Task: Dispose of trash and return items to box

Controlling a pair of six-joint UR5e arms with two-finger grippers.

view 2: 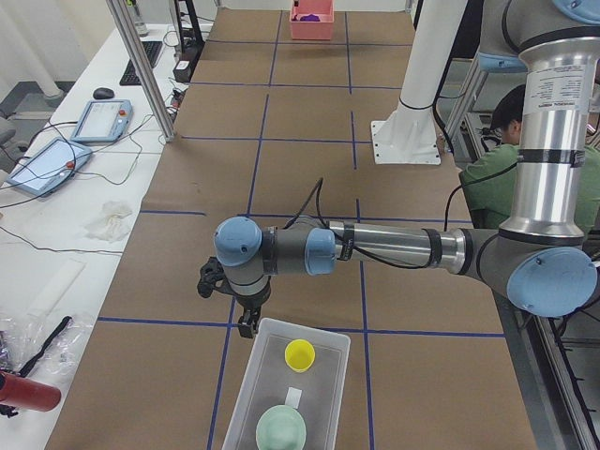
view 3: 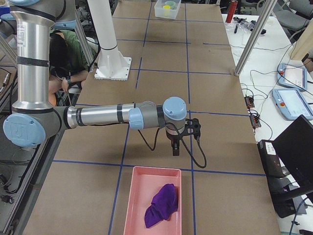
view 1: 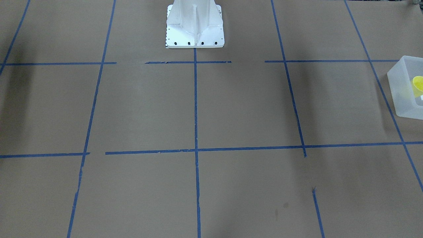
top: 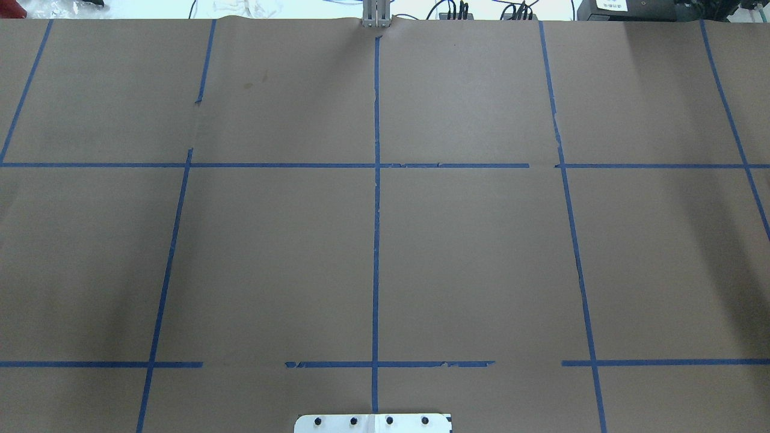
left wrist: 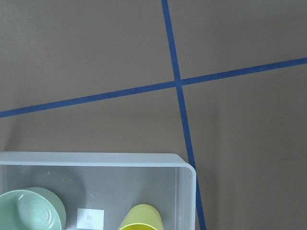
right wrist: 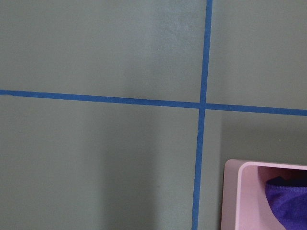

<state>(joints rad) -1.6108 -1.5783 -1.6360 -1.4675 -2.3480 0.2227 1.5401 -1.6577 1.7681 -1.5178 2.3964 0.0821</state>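
Cup (view 2: 300, 354) and bowl (view 2: 281, 431) sit in box (view 2: 328, 394), unseen overhead; left gripper (view 2: 246, 325), right gripper (view 3: 175, 150): openness unclear.

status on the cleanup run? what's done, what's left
Done: the yellow cup and green bowl sit in the translucent bin; a purple cloth lies in the pink tray. In hand: nothing visibly held; the left claw hangs beside the bin, the right claw beside the tray, open or shut unclear. Left: probably nothing, no item shows outside the two containers.
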